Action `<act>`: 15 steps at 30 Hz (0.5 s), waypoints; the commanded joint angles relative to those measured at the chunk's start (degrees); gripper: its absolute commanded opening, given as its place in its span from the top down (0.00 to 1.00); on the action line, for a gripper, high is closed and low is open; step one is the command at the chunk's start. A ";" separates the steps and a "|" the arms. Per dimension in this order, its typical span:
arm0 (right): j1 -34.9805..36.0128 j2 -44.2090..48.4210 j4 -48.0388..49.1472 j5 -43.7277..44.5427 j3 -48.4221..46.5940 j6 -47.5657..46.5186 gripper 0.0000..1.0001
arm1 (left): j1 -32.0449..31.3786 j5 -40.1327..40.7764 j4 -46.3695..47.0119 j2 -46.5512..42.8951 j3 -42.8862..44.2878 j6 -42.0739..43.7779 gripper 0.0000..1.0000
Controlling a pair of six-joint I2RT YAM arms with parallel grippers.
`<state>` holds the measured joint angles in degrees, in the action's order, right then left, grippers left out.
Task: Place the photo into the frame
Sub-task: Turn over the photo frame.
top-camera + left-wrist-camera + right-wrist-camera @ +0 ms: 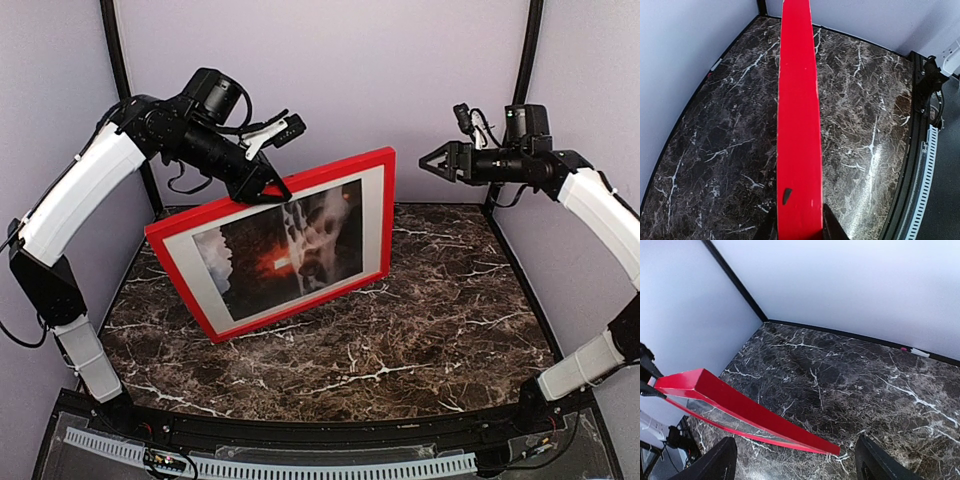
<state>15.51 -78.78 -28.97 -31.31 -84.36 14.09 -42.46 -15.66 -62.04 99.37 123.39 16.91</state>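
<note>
Gripping the top rail, the left gripper (262, 185) is shown clamped on the frame (340, 170), held upright and tilted over the marble table (450, 300); the photo (270, 255) is seen inside it, bordered by a white mat (372, 225); the right gripper (425, 162) is held wide open, apart from the frame

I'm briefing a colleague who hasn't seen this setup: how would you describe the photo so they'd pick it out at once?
Over the dark marble table, the left hand grips the top rail of a tilted red frame. Inside it, within a white mat, sits the photo: a dark print with a red-orange glow, the only picture among plain borders.
</note>
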 commanded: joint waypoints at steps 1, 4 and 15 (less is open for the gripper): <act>2.93 0.60 2.66 -7.14 -1.54 -7.26 0.16 | 1.21 -10.71 2.53 -2.04 2.83 2.46 1.00; 4.88 1.09 1.44 -4.86 -3.83 -13.23 0.14 | 1.45 -11.90 1.14 -1.44 3.19 4.27 1.00; 10.86 -6.47 -16.87 -3.42 -21.74 -34.35 0.08 | 1.43 -13.00 -0.67 1.08 4.13 6.50 1.00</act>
<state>23.73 -81.69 -36.95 -36.10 -100.09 -10.70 -41.36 -24.67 -66.02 102.08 123.85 21.69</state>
